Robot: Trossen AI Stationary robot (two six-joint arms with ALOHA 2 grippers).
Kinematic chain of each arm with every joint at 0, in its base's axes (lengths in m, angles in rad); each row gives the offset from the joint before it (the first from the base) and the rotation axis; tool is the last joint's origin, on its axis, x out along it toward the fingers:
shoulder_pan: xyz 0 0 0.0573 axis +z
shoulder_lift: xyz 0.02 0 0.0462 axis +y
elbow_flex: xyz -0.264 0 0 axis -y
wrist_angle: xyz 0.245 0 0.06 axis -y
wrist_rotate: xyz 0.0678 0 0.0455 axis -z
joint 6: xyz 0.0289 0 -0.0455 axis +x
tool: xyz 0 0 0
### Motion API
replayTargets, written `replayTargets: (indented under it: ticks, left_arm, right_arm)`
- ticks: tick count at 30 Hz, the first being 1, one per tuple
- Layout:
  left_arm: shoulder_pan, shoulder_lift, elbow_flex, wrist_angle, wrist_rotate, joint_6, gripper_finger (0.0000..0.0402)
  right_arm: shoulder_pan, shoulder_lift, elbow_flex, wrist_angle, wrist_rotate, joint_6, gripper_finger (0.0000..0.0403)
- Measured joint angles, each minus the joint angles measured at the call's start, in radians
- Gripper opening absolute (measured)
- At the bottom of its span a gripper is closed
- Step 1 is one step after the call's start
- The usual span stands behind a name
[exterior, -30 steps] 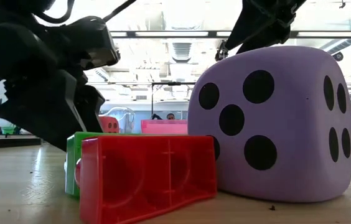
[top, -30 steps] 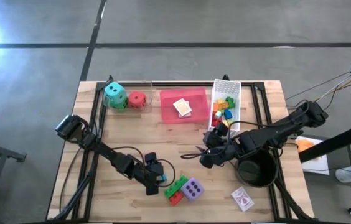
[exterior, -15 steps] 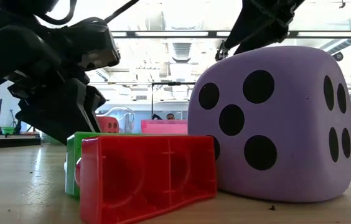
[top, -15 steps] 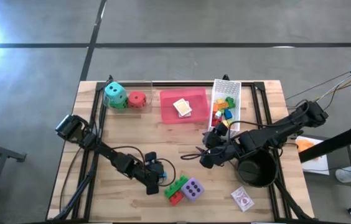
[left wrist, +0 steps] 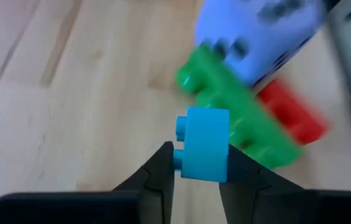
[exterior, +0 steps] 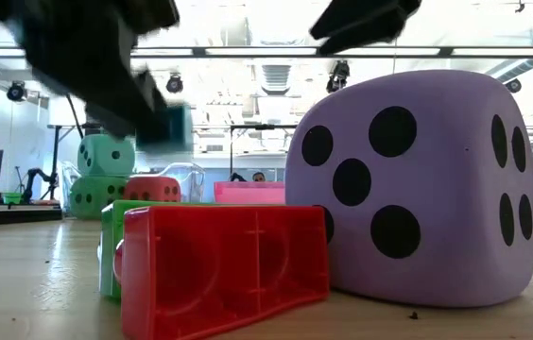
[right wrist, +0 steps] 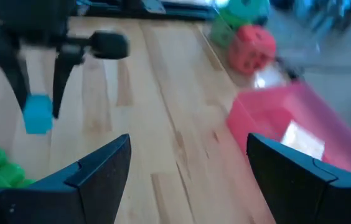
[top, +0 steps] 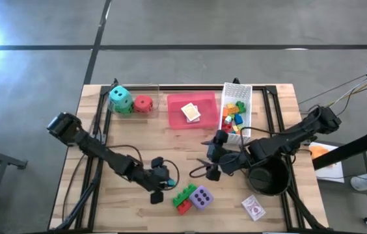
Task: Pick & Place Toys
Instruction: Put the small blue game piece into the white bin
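Green plastic brick, red plastic brick and purple soft die near the desk's front edge, left gripper just beside them, pinching a small blue plastic brick, right gripper spread wide, empty.

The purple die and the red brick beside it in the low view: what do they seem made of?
Purple die: probably soft foam or padded fabric; matte, faintly textured skin, rounded edges and corners. Red brick: hard moulded plastic, glossy and slightly translucent, with crisp edges and shiny highlights.

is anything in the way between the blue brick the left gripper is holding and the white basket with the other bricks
Possibly the right gripper. The left gripper holds the blue brick above the table, and the right gripper hangs open between it and the white mesh basket. No loose thing lies on that stretch of table.
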Motion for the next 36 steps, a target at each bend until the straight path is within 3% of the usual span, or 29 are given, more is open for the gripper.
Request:
replayTargets:
  ticks: [7, 15, 21, 26, 36]
  left_arm:
    - [0.009, -0.194, -0.001, 0.002, 0.002, 0.001, 0.009]
    - [0.034, -0.357, -0.008, 0.0, -0.001, 0.002, 0.009]
    - [0.043, -0.367, -0.007, 0.005, 0.034, 0.004, 0.009]
    - [0.049, -0.363, -0.008, 0.005, 0.054, 0.004, 0.009]
    - [0.065, -0.363, -0.006, 0.098, 0.15, 0.0, 0.009]
  right_arm:
    - [0.032, 0.094, 0.047, 0.192, 0.004, -0.331, 0.0313]
    - [0.082, 0.243, 0.213, 0.207, 0.006, -0.573, 0.0313]
    - [0.102, 0.336, 0.349, 0.192, 0.004, -0.737, 0.0313]
    - [0.101, 0.38, 0.45, 0.095, -0.007, -0.757, 0.0313]
    - [0.075, 0.384, 0.474, 0.073, -0.083, -0.861, 0.0313]
